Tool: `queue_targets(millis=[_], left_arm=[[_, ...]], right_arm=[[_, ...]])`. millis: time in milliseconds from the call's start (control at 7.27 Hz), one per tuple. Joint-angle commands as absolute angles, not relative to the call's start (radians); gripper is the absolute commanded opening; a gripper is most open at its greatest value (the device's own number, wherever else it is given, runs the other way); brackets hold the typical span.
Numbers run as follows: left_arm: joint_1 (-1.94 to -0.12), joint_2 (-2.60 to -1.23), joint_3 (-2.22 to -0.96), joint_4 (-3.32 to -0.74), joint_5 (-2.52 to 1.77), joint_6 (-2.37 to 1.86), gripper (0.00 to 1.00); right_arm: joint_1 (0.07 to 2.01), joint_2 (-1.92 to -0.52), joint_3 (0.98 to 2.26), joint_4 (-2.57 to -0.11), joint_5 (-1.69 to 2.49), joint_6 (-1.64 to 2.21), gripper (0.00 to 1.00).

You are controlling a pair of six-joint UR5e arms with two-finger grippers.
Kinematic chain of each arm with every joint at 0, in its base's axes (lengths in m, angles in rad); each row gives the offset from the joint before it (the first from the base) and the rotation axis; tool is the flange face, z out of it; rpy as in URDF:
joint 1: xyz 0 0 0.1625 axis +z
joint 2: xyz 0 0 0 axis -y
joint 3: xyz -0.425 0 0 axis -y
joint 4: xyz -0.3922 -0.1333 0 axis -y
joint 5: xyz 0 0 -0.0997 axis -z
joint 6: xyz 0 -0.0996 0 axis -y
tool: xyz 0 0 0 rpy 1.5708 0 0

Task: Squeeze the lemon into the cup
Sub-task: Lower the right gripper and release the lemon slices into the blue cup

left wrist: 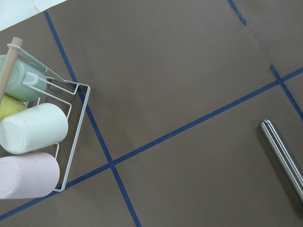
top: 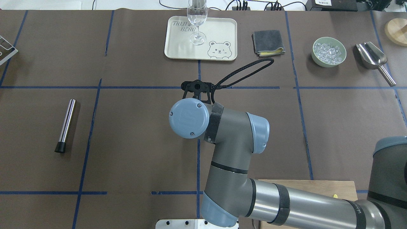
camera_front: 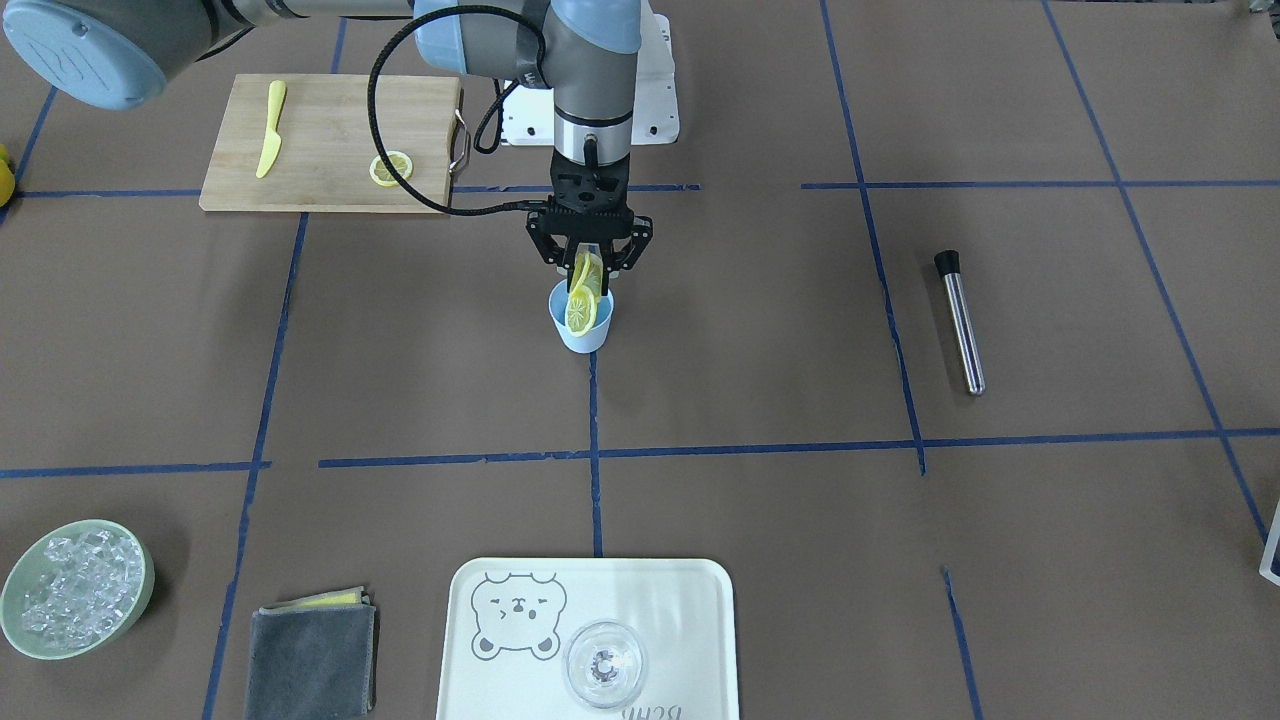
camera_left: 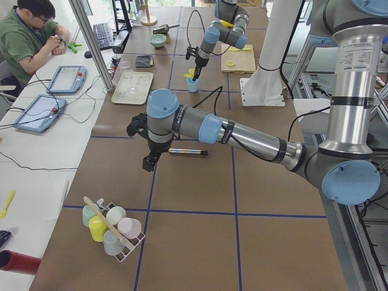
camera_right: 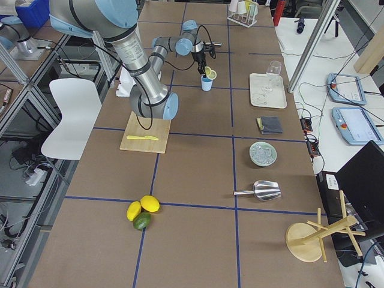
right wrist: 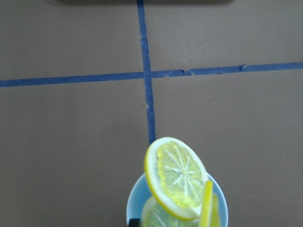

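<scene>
The light-blue cup [camera_front: 582, 335] stands near the table's middle on a blue tape line. My right gripper [camera_front: 590, 272] hangs straight down over it, opening around yellow lemon slices [camera_front: 587, 270]. Another slice [camera_front: 580, 309] sits at the cup's rim. The right wrist view shows a slice [right wrist: 176, 177] upright over the cup's rim [right wrist: 135, 198]. In the overhead view the arm hides the cup. My left gripper [camera_left: 147, 162] hovers over the table near a rack of cups [camera_left: 112, 227]. It is wide open.
A wooden cutting board [camera_front: 330, 140] holds a yellow knife [camera_front: 270, 128] and a lemon slice [camera_front: 391, 168]. A metal muddler [camera_front: 960, 320] lies to one side. A tray [camera_front: 690, 600] with a clear glass [camera_front: 604, 663], a grey cloth [camera_front: 312, 655] and a green bowl of ice [camera_front: 140, 560] line the operators' edge.
</scene>
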State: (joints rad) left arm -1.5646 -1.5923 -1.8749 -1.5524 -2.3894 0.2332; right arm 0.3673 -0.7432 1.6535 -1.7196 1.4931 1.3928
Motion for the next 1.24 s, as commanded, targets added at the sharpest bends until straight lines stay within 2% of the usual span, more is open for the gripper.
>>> queue_targets(millis=[0,412,550,825,1100], left_arm=[[-1.565,-1.592,-1.876,-1.552,-2.388,0.233,1.00],[-1.565,-1.592,-1.875,-1.552,-2.388,0.233,1.00],[-1.565,-1.592,-1.875,-1.552,-2.390,0.233,1.00],[-1.565,-1.592,-1.878,-1.552,-2.390,0.232,1.00],[-1.565,-1.608,-1.894,-1.565,-2.387,0.232,1.00]], right_arm=[[0.367,-0.753,1.652,-1.720,1.493,1.382,0.83],[0.367,-0.753,1.655,-1.720,1.493,1.381,0.91],[0.367,-0.753,1.660,-1.720,1.491,1.381,1.00],[0.420,-0.753,1.686,-1.721,1.556,1.321,1.00],[0.570,-0.814,1.725,-1.720,1.736,1.133,1.00]])
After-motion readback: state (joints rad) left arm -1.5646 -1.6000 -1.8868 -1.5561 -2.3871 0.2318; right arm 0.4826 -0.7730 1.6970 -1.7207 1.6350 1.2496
